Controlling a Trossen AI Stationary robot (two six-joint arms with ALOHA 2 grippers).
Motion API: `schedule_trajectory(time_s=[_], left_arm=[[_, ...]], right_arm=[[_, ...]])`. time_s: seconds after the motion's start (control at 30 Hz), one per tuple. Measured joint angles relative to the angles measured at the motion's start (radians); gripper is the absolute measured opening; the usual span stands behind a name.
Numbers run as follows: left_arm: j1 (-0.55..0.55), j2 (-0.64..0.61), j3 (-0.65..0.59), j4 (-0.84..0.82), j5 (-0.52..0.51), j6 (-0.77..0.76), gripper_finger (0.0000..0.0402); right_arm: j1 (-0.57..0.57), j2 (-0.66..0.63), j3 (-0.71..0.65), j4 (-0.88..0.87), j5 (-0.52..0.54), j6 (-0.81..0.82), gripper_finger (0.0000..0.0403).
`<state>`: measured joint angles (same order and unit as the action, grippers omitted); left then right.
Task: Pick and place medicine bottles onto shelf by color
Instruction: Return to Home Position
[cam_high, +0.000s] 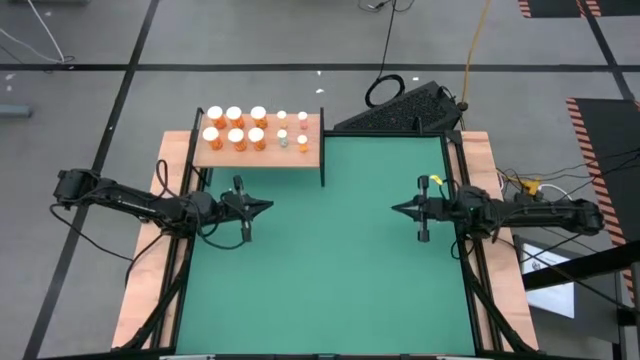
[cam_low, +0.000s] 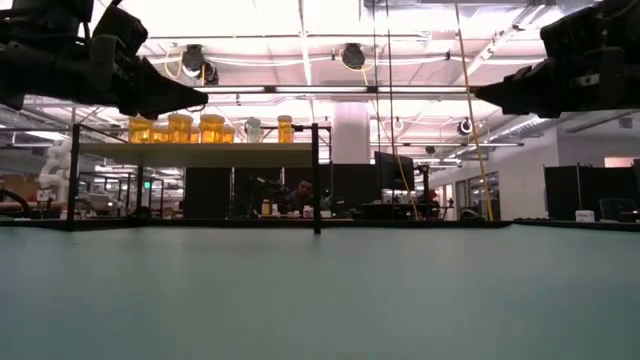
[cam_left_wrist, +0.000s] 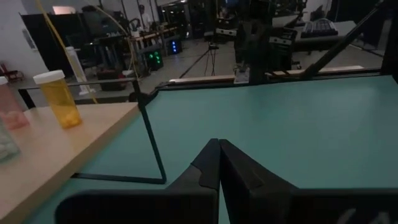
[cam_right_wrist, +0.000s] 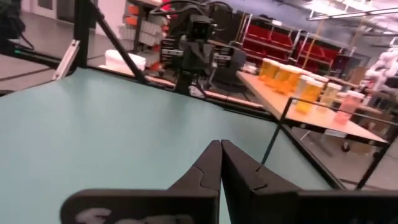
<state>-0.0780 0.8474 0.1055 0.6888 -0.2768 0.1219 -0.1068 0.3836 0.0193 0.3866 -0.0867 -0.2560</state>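
The left hand hangs over the green mat just in front of the shelf, its two fingers pressed together with nothing between them. Across the counter the right hand faces it, well apart, likewise closed and empty. All the medicine bottles stand upright on the shelf. Six larger orange ones sit in two rows at its outer end, and four smaller ones in two rows nearer the counter's middle. I'd judge them light, stiff plastic with smooth sides that could slip. The sensible hold is across the body just under the white cap. They stand close together, so a wide approach may knock a neighbour, and the small ones look easy to tip.
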Motion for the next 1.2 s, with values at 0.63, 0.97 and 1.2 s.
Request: schedule_trajectory(time_s=[0.63,0.97,1.2], left_arm=[[0.000,-0.007,0.000,-0.040,-0.002,-0.008,0.0015],[0.000,-0.028,-0.001,-0.039,-0.012,-0.005,0.0016],[0.000,-0.062,-0.001,-0.046,-0.012,0.000,0.0017]], right_arm=[[0.074,-0.382,-0.002,-0.293,0.151,0.014,0.0000],[0.217,-0.377,0.000,-0.308,0.192,0.109,0.0000],[0.313,-0.381,0.002,-0.309,0.134,0.108,0.0000]])
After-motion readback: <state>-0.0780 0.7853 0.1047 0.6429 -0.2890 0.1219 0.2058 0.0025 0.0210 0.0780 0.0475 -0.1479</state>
